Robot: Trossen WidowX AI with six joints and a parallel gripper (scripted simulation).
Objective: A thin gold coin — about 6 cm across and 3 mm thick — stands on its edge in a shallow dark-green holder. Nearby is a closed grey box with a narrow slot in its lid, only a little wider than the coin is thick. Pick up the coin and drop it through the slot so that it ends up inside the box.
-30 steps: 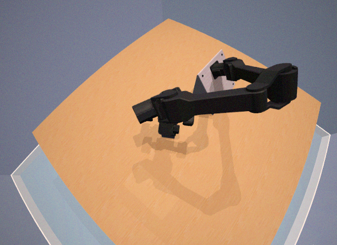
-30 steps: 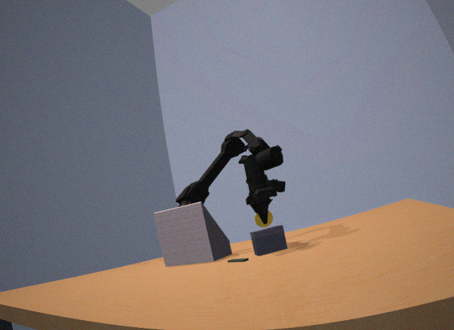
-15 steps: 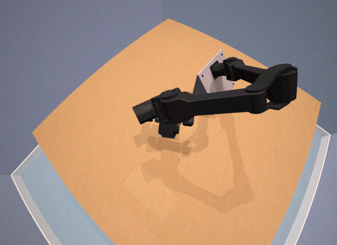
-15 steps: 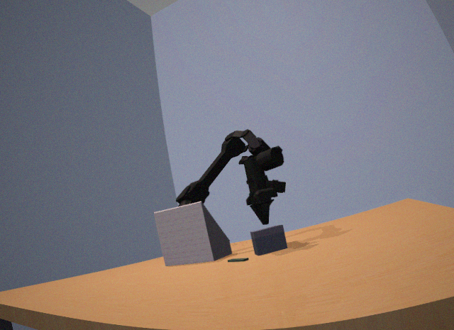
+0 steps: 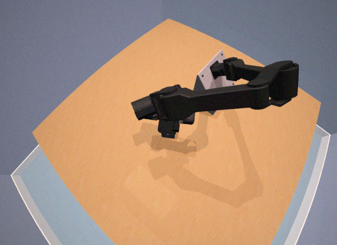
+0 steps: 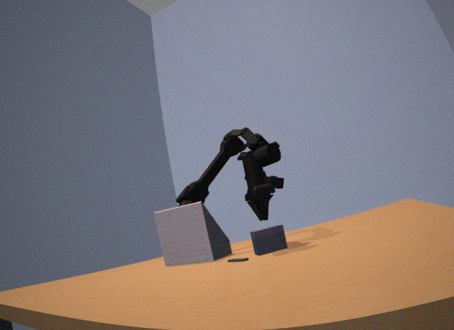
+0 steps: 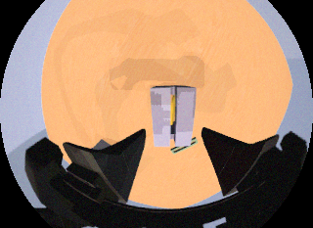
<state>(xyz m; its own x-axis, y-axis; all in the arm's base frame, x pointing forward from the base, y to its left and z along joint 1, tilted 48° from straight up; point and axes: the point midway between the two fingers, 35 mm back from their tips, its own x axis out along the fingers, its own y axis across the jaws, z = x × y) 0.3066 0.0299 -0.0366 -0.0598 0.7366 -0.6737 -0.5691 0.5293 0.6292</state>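
Observation:
The closed grey box [image 6: 269, 242] [image 7: 159, 121] stands on the table below my gripper, its narrow slot running lengthwise in the wrist view. A strip of the gold coin [image 7: 172, 110] shows in the slot line. In the exterior view nothing stands up above the lid, so the coin is down inside the slot or box; its lower part is hidden. My gripper [image 6: 264, 219] [image 7: 174, 130] is open and empty, a little above the box, with the fingertips wide apart on either side. The shallow dark-green holder [image 6: 237, 260] [image 7: 184, 146] lies beside the box and is empty.
The arm's pale, slanted pedestal [image 5: 206, 77] [image 6: 185, 235] stands to the left of the holder and box in the exterior view. The wooden table [image 5: 95, 114] [image 6: 330, 275] bears the arm's shadows. In the top view the arm hides the box and holder.

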